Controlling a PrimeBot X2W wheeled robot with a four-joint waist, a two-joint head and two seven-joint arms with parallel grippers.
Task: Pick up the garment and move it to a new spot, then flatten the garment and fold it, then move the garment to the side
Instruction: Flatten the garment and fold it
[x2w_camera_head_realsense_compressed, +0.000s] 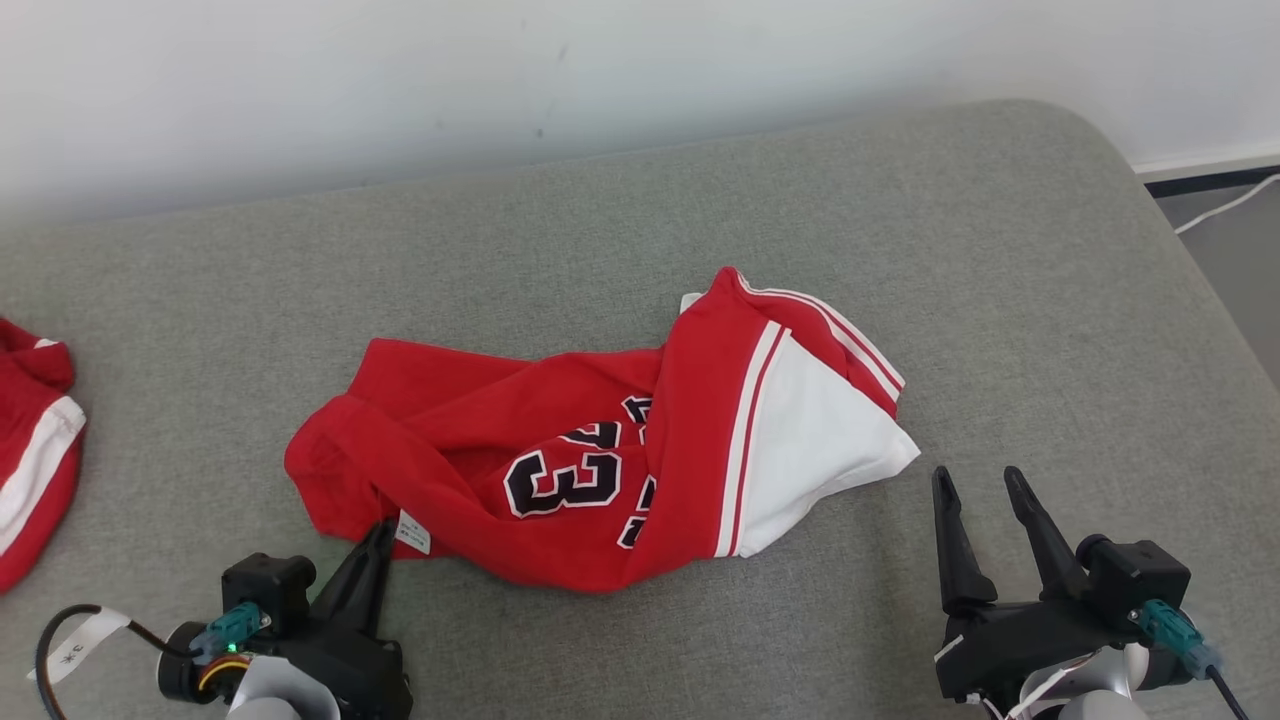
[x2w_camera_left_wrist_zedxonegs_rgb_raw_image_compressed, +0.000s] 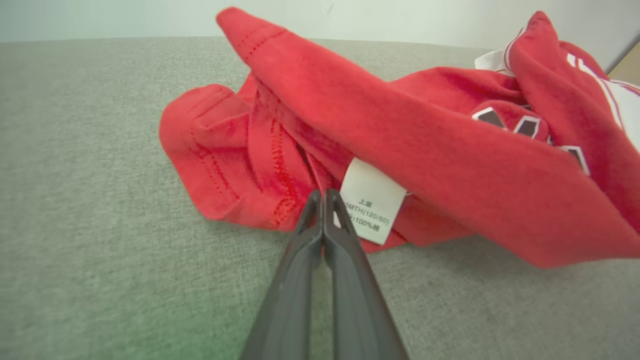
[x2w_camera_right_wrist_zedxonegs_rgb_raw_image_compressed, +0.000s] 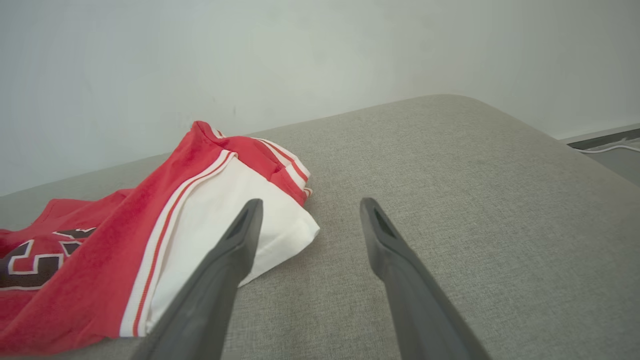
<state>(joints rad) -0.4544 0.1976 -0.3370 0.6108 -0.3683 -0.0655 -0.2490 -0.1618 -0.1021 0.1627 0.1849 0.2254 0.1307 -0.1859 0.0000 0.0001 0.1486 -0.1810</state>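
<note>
The garment (x2w_camera_head_realsense_compressed: 560, 450), a red jersey with white panels and black numerals, lies crumpled in the middle of the grey cushion (x2w_camera_head_realsense_compressed: 900, 220). My left gripper (x2w_camera_head_realsense_compressed: 380, 530) is at its near left edge, shut on a fold of red fabric beside the white care label (x2w_camera_head_realsense_compressed: 412, 532). The left wrist view shows the fingertips pinched together (x2w_camera_left_wrist_zedxonegs_rgb_raw_image_compressed: 322, 195) on the garment (x2w_camera_left_wrist_zedxonegs_rgb_raw_image_compressed: 400, 150), right next to the label (x2w_camera_left_wrist_zedxonegs_rgb_raw_image_compressed: 372, 205). My right gripper (x2w_camera_head_realsense_compressed: 980, 480) stands open, just right of the garment's white corner and apart from it. In the right wrist view that gripper (x2w_camera_right_wrist_zedxonegs_rgb_raw_image_compressed: 310, 205) has nothing between its fingers, and the garment (x2w_camera_right_wrist_zedxonegs_rgb_raw_image_compressed: 100, 265) lies to its left.
Another red and white piece of clothing (x2w_camera_head_realsense_compressed: 30, 450) lies at the cushion's far left edge. A pale wall runs behind the cushion. The cushion rounds off at the right, where floor and a white cable (x2w_camera_head_realsense_compressed: 1230, 205) show.
</note>
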